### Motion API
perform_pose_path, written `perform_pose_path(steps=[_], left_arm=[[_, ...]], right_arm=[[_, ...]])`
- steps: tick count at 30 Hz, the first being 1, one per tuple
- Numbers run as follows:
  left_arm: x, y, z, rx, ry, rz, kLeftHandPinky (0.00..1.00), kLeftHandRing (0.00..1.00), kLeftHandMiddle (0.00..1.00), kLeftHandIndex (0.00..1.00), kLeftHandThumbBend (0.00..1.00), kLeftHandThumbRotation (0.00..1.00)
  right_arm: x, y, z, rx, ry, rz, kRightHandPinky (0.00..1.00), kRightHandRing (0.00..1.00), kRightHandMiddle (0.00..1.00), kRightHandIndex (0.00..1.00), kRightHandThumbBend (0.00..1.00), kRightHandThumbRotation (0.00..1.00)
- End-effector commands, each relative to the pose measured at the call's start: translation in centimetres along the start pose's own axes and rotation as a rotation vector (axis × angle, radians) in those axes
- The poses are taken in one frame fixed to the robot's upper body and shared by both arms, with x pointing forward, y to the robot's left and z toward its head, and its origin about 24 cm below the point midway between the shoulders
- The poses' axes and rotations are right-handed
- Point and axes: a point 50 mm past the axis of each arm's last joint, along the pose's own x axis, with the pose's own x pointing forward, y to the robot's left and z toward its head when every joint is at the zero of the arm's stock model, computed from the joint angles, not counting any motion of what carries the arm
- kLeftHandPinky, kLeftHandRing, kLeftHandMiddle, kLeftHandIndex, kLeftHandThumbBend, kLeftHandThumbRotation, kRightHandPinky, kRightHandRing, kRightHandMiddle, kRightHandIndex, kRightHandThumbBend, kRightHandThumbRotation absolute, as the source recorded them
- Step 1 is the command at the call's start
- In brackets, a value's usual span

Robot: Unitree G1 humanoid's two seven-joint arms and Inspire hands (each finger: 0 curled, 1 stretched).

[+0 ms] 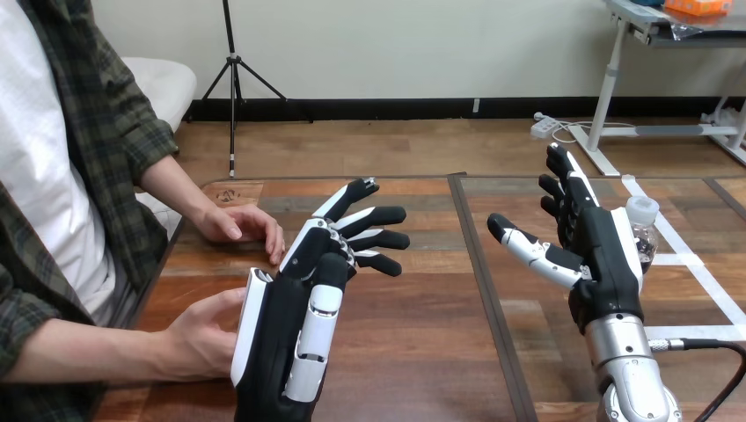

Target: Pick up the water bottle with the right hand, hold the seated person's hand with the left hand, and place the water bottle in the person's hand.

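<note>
You see one clear plastic white-capped water bottle point(647, 236) at 3 o'clock, just behind the right hand point(607, 255). Both robot hands are spread and empty; the left hand point(281, 325) is beside the person's hand point(198, 338) at 8 o'clock.

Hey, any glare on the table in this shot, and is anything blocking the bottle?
Head view: the light is even, and the table shows a faint sheen but no hard glare. Head view again: the right hand stands in front of the bottle, so just its cap and a strip of its clear side show.
</note>
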Motion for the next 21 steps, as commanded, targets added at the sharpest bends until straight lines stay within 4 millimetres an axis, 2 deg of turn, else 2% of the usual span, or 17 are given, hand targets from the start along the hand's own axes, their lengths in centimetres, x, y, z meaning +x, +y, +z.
perform_pose_path(steps=[1,12,21], left_arm=[[1.3,-0.1,0.3,-0.001,-0.057,-0.005,0.54,0.67,0.74,0.84,0.33,1.0],[1.3,-0.1,0.3,0.0,-0.052,0.001,0.54,0.66,0.74,0.84,0.34,1.0],[1.4,-0.2,0.3,-0.006,-0.052,0.001,0.55,0.66,0.74,0.84,0.33,1.0]], right_arm=[[1.3,0.1,2.3,0.019,-0.119,-0.003,0.95,0.96,0.98,0.96,0.57,0.0],[1.1,-0.3,2.9,0.007,-0.184,-0.029,0.93,0.94,0.96,0.93,0.59,0.0],[1.0,-0.6,3.8,-0.027,-0.268,-0.058,0.86,0.89,0.91,0.88,0.63,0.0]])
